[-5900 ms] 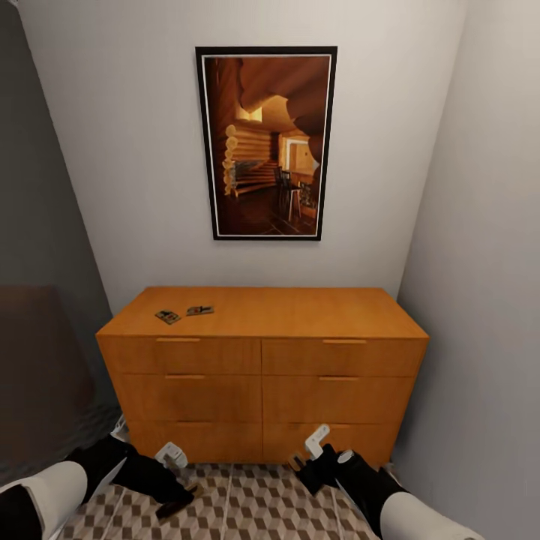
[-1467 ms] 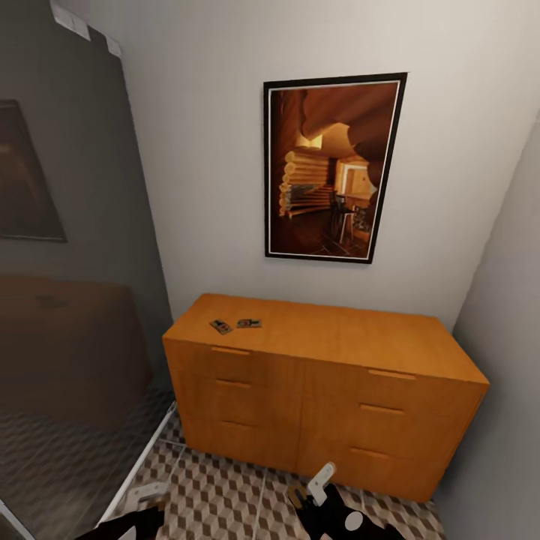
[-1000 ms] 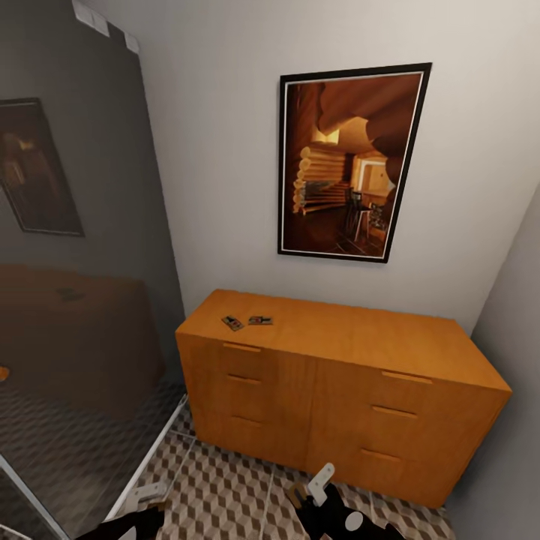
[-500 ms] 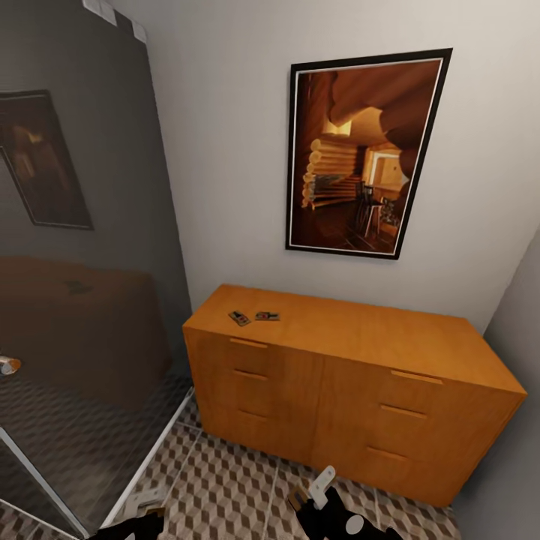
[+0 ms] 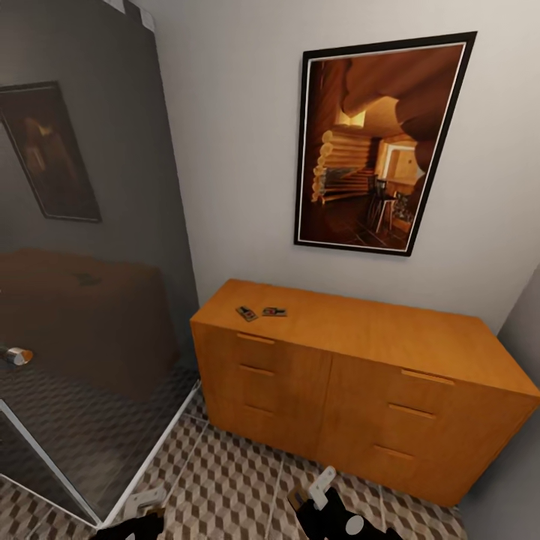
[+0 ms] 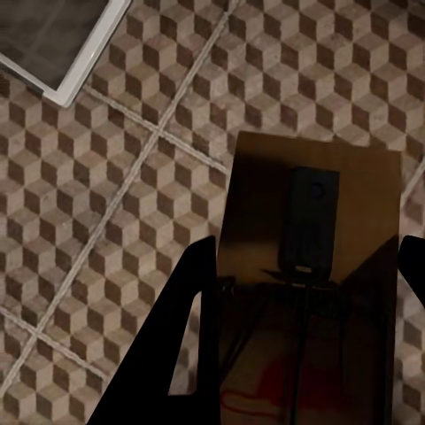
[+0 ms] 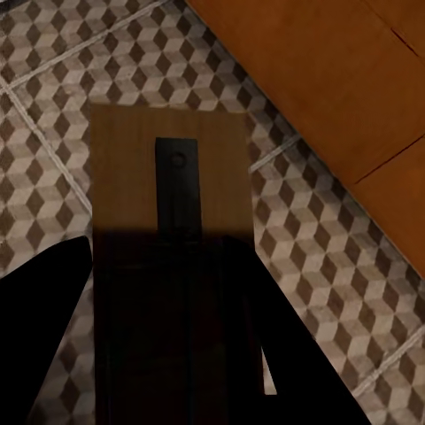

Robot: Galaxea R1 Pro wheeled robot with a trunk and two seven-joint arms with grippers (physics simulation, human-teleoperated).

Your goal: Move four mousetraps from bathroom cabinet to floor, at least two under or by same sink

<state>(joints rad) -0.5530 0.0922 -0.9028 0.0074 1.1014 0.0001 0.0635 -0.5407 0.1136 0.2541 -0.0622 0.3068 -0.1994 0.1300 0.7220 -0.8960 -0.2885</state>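
Head view: cabinet (image 5: 352, 375) sits center-right against the white wall, under a framed picture (image 5: 379, 146) of a log interior. Two mousetraps (image 5: 246, 313) (image 5: 274, 311) lie side by side, just apart, on the cabinet top near its left rear corner. Dark glass panel (image 5: 82, 262) fills the left of the frame, white frame edge at its base. Bathroom floor (image 5: 225, 480) with cube-pattern tiles runs along the bottom. Left tool (image 5: 142, 504) pokes in at bottom left, right tool (image 5: 319, 491) at bottom center-right; both hang low over the tiles, well apart from the cabinet top. Left wrist view: left tool (image 6: 301, 266) grips a mousetrap (image 6: 310, 230), brown board with a dark metal bar, held between the dark fingers (image 6: 190, 354) above the tiles; white panel frame at upper left. Right wrist view: right tool (image 7: 168, 266) likewise clamps a mousetrap (image 7: 168, 177) over the tiles, cabinet front (image 7: 328, 80) at upper right.
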